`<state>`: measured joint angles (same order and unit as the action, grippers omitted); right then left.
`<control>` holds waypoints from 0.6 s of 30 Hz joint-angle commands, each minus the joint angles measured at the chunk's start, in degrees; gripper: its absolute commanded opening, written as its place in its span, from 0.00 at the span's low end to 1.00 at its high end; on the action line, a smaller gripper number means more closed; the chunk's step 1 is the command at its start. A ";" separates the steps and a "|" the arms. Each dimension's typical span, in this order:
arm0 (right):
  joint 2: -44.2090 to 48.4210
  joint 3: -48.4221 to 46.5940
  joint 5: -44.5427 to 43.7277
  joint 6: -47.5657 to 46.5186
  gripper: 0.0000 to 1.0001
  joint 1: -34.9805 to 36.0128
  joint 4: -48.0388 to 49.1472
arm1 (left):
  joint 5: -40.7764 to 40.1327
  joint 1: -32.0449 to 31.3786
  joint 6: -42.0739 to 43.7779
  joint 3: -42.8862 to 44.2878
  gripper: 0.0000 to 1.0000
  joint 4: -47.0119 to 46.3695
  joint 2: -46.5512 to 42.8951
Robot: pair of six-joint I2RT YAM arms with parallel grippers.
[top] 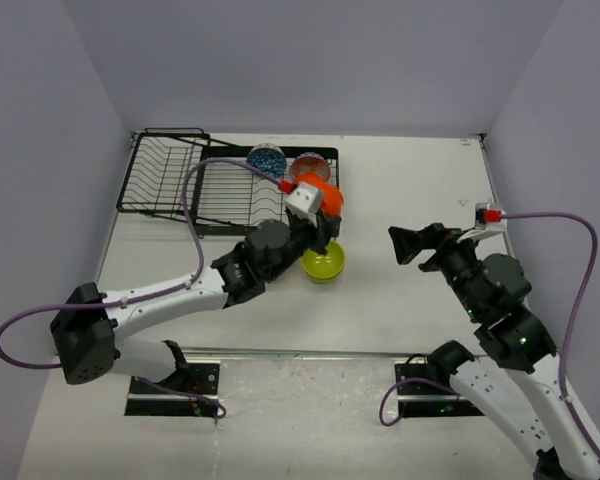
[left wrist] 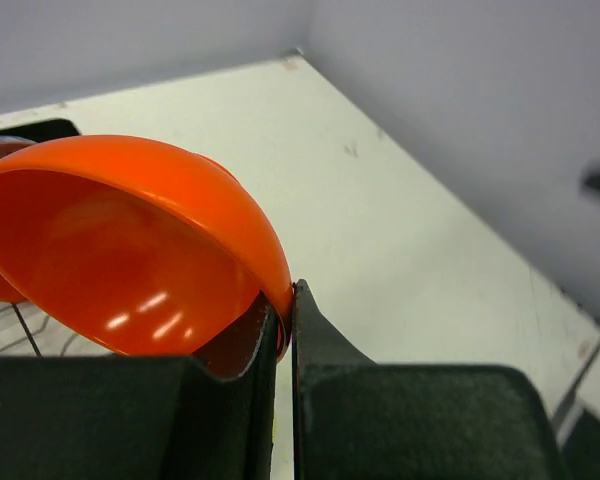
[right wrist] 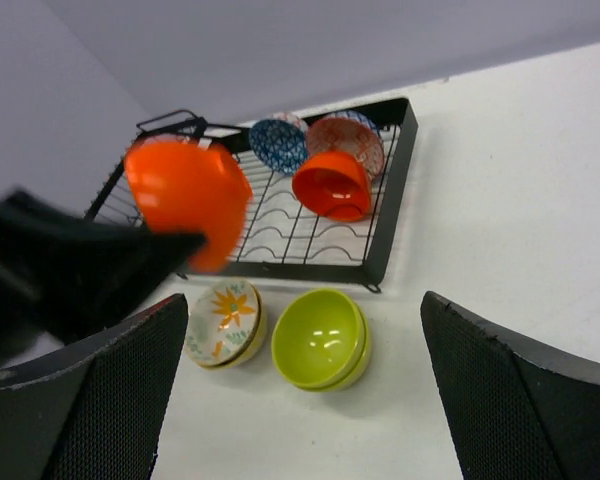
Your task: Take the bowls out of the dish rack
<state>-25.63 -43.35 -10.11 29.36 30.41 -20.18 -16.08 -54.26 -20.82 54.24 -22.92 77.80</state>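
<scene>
Your L gripper [left wrist: 283,325] is clamped on the rim of the orange bowl [left wrist: 130,250], holding it tilted over the right end of the dish rack [right wrist: 385,195]. Clear the wires first, then lower it to bare table [top: 410,180] beside the lime bowl [right wrist: 320,338] (maybe two nested, hard to tell) and the cream floral bowl [right wrist: 226,322], both just near of the rack. Level it and let the base touch before you release, since a rim pinch can slip. R gripper [top: 408,245] hangs wide open and empty, well right. Left in the rack, far right end: blue bowl [right wrist: 278,143], red-patterned bowl [right wrist: 348,140], 2nd orange bowl [right wrist: 332,185].
</scene>
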 commanded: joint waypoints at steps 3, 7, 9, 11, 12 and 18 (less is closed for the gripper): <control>-12.58 -22.07 3.29 -5.62 0.99 0.08 -13.35 | -6.60 -15.40 20.36 -6.24 0.00 11.22 -5.46; -24.63 -32.05 9.84 -10.38 0.94 0.00 -31.13 | -5.73 -22.98 25.47 -9.67 0.00 16.66 -10.11; -26.21 -33.10 14.39 -11.25 0.94 0.26 -33.59 | -2.58 -25.36 27.66 -10.47 0.00 18.25 -11.18; -28.50 -34.69 16.79 -12.22 0.94 2.96 -38.95 | -0.20 -25.72 27.94 -10.47 0.00 20.36 -11.44; -30.51 -35.56 15.22 -11.97 0.94 4.81 -40.36 | 3.47 -25.81 28.72 -10.29 0.00 21.06 -11.36; -35.89 -35.93 10.81 -11.44 0.89 10.89 -45.38 | 10.27 -26.42 31.54 -8.27 0.00 25.46 -10.04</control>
<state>-61.49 -76.93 1.02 19.03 40.45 -60.01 -10.13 -80.05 6.35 43.29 1.15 68.01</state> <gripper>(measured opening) 0.896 0.046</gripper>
